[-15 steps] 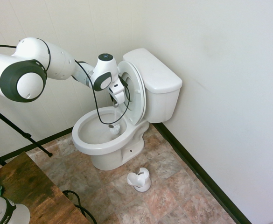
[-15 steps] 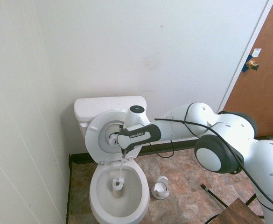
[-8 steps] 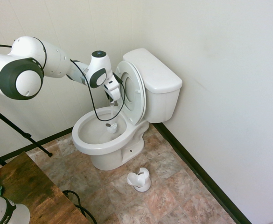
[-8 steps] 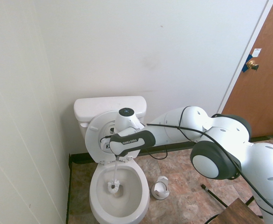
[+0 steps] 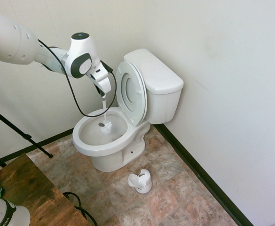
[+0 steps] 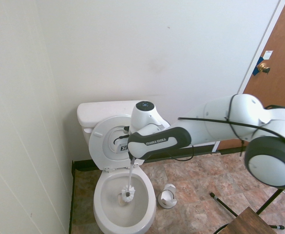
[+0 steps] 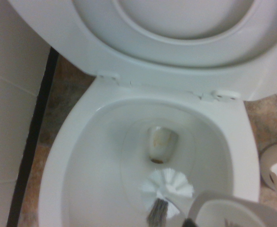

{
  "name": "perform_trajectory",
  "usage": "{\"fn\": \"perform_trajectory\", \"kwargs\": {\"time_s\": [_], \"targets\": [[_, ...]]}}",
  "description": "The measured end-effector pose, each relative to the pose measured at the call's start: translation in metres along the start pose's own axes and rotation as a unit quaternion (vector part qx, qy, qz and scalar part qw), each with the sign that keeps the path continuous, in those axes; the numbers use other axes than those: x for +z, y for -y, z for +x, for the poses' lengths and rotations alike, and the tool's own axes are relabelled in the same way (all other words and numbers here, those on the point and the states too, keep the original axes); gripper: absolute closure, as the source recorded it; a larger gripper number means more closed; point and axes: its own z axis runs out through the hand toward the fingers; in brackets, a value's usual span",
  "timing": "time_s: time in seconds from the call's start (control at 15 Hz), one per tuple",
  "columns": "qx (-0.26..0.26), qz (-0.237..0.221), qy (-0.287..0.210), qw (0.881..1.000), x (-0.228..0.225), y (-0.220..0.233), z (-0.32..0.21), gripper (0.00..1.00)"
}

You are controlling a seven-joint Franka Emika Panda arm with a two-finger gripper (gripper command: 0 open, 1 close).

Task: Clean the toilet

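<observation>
The gripper (image 5: pixel 103 93) was clamped on a brush (image 5: pixel 105 123), its handle pointing almost straight down. The toilet (image 5: pixel 99 141) stood at the frame's centre, its bowl directly under the gripper, lid up.

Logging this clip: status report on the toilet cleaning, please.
Gripper shut on toilet brush, head down inside the bowl. Toilet seat and lid raised against the tank. Brush holder on the floor beside the toilet, not in the way.

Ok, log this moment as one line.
task: clean toilet | gripper: shut on brush | brush head: inside bowl | seat: up | holder: floor beside toilet
</observation>
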Motion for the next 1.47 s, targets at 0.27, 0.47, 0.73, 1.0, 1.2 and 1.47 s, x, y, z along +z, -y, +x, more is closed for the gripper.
{"fn": "perform_trajectory", "kwargs": {"time_s": [0.27,0.47,0.73,1.0,1.2,1.47], "targets": [[0.047,0.03,-0.021,0.998,-0.094,-0.054,0.045,1.0],[0.081,0.023,-0.02,0.996,-0.146,-0.133,0.089,1.0],[0.11,0.001,-0.01,0.994,-0.131,-0.218,0.119,1.0],[0.129,-0.023,-0.01,0.991,-0.065,-0.225,0.139,1.0],[0.144,-0.042,-0.007,0.989,-0.023,-0.221,0.158,1.0],[0.164,-0.071,0.001,0.984,0.039,-0.212,0.191,1.0]]}}
